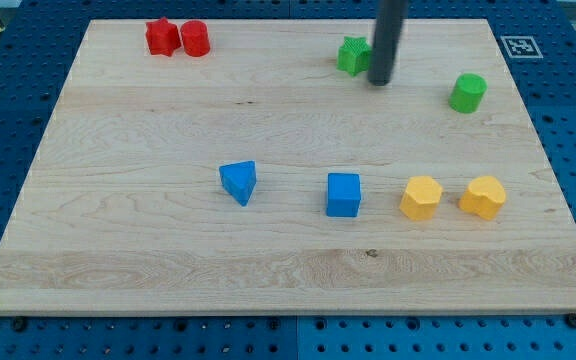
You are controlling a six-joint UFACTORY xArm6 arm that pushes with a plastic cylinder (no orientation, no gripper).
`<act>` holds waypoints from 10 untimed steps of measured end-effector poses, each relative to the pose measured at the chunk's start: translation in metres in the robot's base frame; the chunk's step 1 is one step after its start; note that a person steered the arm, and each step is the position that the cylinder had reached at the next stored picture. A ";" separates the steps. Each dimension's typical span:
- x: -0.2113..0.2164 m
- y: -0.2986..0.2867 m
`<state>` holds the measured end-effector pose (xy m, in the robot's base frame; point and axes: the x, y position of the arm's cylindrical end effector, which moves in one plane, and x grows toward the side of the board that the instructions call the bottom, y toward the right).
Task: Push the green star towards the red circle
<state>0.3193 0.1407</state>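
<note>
The green star [352,54] lies near the view's top, right of centre. My tip [380,81] stands right against the star's right side, at its lower right edge. The red circle [195,38] sits at the view's top left, touching a red star-like block [161,37] on its left. The green star is well to the right of the red circle, at about the same height on the board.
A green cylinder [467,92] stands to the right of my tip. A blue triangle [239,182], a blue cube [344,194] and two yellow blocks [421,197] [483,196] lie in a row across the wooden board [118,250].
</note>
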 end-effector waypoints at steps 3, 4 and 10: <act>-0.038 0.027; -0.041 0.003; -0.053 -0.136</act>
<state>0.2661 0.0050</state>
